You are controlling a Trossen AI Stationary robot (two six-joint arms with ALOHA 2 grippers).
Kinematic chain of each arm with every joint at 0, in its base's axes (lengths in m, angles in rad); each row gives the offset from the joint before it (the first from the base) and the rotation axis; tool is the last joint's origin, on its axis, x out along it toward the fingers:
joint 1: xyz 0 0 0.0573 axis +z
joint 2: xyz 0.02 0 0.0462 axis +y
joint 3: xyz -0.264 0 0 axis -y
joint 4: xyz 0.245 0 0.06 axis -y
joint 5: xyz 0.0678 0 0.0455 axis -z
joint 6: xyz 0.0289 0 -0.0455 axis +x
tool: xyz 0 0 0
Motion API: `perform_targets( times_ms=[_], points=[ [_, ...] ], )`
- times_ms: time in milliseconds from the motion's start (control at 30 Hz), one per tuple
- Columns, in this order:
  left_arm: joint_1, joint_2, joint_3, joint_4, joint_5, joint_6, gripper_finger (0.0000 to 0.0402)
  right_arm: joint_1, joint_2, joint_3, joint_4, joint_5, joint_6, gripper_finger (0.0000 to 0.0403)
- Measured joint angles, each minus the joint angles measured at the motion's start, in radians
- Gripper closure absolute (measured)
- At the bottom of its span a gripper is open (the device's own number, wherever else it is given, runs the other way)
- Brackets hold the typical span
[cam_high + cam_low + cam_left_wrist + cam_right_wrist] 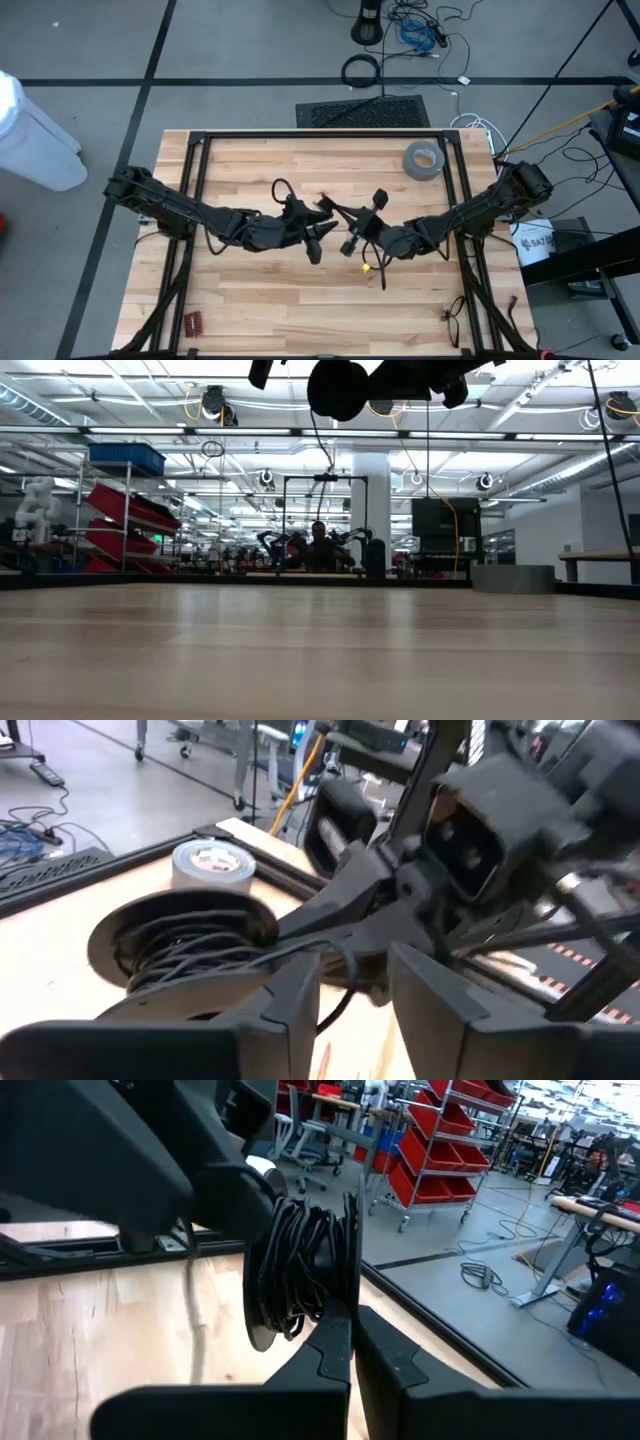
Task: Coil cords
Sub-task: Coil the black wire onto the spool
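Observation:
The cords are one thin black wire wound on a black spool, which is held up over the middle of the table. My right gripper comes in from the table's right and is shut on the spool. My left gripper faces it from the left, just short of the spool, with its fingers open. A loose strand of the wire runs off the spool into the gap between them. In the high view both grippers meet at the table's centre. My right gripper pinches the rim of one spool flange between its two fingers, coming nearly level from the table's right. The spool is lifted clear of the table, its flanges standing on edge. My left gripper: the strand passes between its open fingers, and I cannot tell whether it touches them.
A grey tape roll lies at the far right of the table. A small reddish thing lies near the front left corner and a small dark wiry thing near the front right. Black frame rails edge the table.

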Motion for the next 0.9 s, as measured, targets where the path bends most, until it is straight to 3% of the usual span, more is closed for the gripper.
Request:
perform_targets(
  times_ms=[467, 733, 900],
  points=[
    [-0.1, -0.009, 0.0, 0.173, -0.001, 0.123, 0.0265, 0.0, -0.001, 0.0, 0.014, -0.004, -0.002, 0.0403],
    [-0.176, -0.04, 0.0, 0.203, -0.003, 0.17, 0.0265, 0.0, -0.003, 0.0, 0.1, -0.054, -0.039, 0.0403],
    [-0.168, -0.043, 0.0, 0.279, -0.019, 0.191, 0.0265, -0.002, -0.003, 0.0, 0.154, -0.104, -0.059, 0.0403]
  ],
)
